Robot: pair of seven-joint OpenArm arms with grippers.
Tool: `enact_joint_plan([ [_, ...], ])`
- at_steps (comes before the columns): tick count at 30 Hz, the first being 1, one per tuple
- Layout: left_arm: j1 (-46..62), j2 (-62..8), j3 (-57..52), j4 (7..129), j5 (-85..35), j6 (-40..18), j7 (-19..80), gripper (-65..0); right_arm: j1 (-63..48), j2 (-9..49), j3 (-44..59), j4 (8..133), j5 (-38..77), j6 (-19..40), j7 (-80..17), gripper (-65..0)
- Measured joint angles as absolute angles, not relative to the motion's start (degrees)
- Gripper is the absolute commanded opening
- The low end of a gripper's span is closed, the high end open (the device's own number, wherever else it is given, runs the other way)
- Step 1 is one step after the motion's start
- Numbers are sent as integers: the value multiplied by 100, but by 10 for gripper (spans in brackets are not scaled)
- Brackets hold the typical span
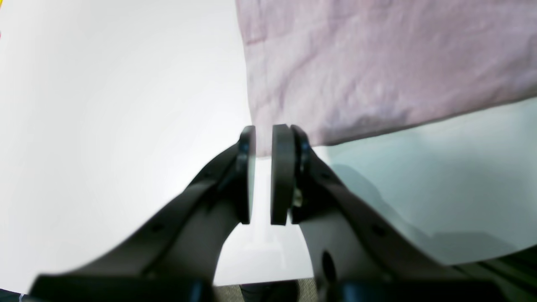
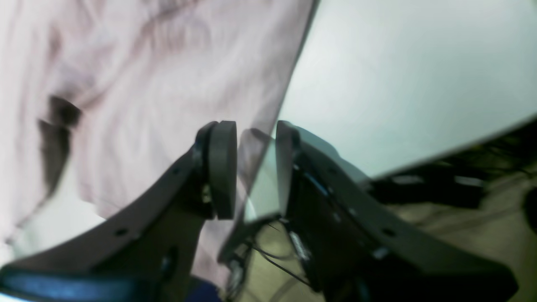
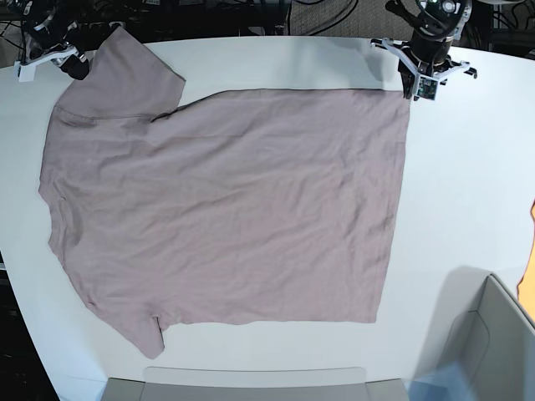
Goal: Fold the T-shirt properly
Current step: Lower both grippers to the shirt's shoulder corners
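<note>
Overhead view: the T-shirt [image 3: 226,209] lies spread flat on the white table [image 3: 468,184], neck end toward the view's left, hem toward the right, one sleeve pointing to the upper left and the other to the lower left. The cloth is wrinkled but unfolded. A grey box [image 3: 493,351] is cut off at the lower right corner, and a grey edge runs along the bottom.

Left gripper [image 3: 415,92], at the hem's far corner: in its wrist view the left gripper [image 1: 262,138] has its two pads close together with a narrow gap, the tips at the corner of the shirt [image 1: 377,63]. The gap between the pads is in plain view, and no cloth is held in it.

Right gripper [image 3: 77,68], at the upper left sleeve: its wrist view is blurred. The right gripper [image 2: 256,138] shows its pads apart, with the shirt's [image 2: 147,84] edge lying in the gap between them. The jaws are not pressed onto it. Cables below the table edge are indistinct.
</note>
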State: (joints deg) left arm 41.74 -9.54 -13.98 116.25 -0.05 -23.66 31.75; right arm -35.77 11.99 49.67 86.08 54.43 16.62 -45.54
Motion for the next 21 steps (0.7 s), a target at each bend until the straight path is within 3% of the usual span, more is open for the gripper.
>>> enact_joint_plan([
  [8,3885,-937,-1396,11625,-272,-2359,3223,-582,-3426,1205,4781,8355,6099,1863,-4856,-480],
  [13,3612,-1037,-1533,11607,-2130,-2366,4143,-582,-3428,1164,4755,8313,6160,2152,-4930,-480],
  [18,2812,-1048,-2532,11382,-3822,-2294,5269,-582,-3446,1188,4755,8324,6156,2171,-4952,-481],
  [21,2670,-1048,-2825,11072,-4217,-2340,5299,-582,-3446,1190,4755,8324,6156,2171,-4960,-481],
])
